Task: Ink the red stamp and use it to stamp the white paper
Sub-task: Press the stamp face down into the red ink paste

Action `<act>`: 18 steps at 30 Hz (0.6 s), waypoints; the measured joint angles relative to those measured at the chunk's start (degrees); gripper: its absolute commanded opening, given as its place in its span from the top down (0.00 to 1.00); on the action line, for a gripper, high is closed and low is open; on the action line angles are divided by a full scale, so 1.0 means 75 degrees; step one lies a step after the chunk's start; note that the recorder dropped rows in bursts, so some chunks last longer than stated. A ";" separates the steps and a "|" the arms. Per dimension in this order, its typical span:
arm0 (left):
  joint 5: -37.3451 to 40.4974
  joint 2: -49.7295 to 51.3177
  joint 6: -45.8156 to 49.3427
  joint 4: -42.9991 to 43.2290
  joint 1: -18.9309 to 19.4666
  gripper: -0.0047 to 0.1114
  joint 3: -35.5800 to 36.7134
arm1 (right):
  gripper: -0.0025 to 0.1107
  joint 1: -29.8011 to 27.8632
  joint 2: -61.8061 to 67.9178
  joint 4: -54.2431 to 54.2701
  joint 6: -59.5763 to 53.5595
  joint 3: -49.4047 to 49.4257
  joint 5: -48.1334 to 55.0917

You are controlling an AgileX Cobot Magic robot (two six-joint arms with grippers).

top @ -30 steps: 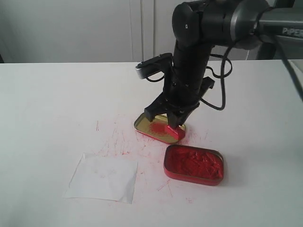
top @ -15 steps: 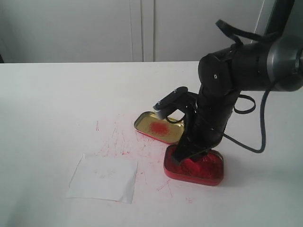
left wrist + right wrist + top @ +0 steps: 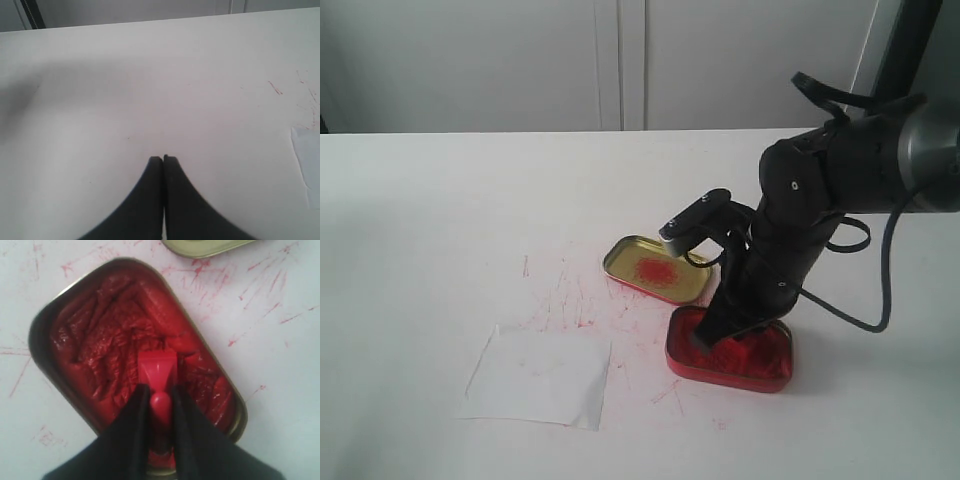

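Note:
My right gripper (image 3: 160, 390) is shut on the knobbed handle of the red stamp (image 3: 157, 369). The stamp's square base is down in the lumpy paste of the red ink tin (image 3: 95, 340), which also shows as the red ink tin (image 3: 740, 358) under the right arm in the exterior view. There the right gripper (image 3: 705, 338) hides the stamp. The white paper (image 3: 538, 377) lies flat at the front left of the table, and its edge, the white paper (image 3: 307, 165), shows in the left wrist view. My left gripper (image 3: 163, 159) is shut and holds nothing, over bare table.
The shallow gold tin lid (image 3: 655, 268), smeared red inside, lies just behind the ink tin; the gold tin lid (image 3: 205, 246) peeks into the right wrist view. Red ink streaks (image 3: 575, 300) mark the white table between the lid and the paper.
The right arm carried the red stamp from the gold lid over to the red ink tin and lowered it into the paste. The left gripper's earlier position is not shown.

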 measured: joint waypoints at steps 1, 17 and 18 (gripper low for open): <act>0.0000 0.0000 0.0000 0.0000 0.0000 0.96 0.0000 | 0.98 -0.0002 0.0000 0.0000 0.0000 0.0000 -0.0034; 0.0000 0.0000 0.0000 0.0000 0.0000 0.96 0.0000 | 0.98 -0.0002 0.0387 0.0051 0.0000 -0.0047 -0.0137; 0.0000 0.0000 0.0000 0.0000 0.0000 0.96 0.0000 | 0.98 -0.0002 0.0427 0.0051 0.0000 -0.0065 -0.0123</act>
